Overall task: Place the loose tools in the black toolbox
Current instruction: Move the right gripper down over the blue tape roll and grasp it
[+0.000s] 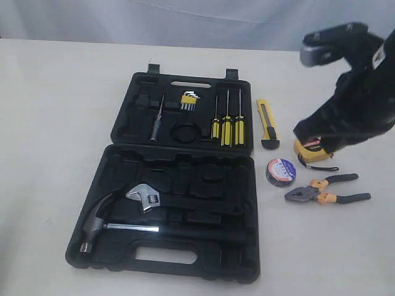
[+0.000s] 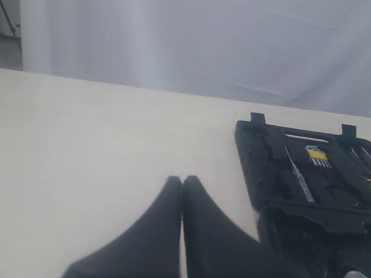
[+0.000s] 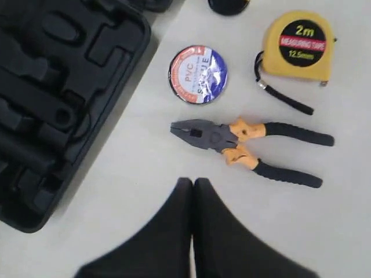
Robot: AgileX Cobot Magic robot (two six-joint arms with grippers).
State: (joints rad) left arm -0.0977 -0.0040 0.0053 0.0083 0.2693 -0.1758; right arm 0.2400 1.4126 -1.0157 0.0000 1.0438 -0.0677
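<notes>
The black toolbox [image 1: 185,259] lies open on the table. Four loose tools rest on the table to its right: a yellow-black utility knife [image 1: 268,126], a black tape roll with a blue-white label [image 1: 281,171], a yellow tape measure [image 1: 311,152] and pliers with orange-black handles [image 1: 327,190]. My right gripper [image 3: 192,180] is shut and empty, hovering above the table just short of the pliers [image 3: 243,147], with the tape roll [image 3: 198,74] and tape measure [image 3: 298,45] beyond. My left gripper [image 2: 182,178] is shut and empty over bare table, left of the toolbox [image 2: 301,179].
The toolbox lid holds yellow-handled screwdrivers [image 1: 227,126], hex keys [image 1: 189,100] and a thin tester [image 1: 157,117]. A steel hammer [image 1: 111,225] and an adjustable wrench [image 1: 147,197] lie in the lower half. The right arm [image 1: 355,92] rises over the tape measure.
</notes>
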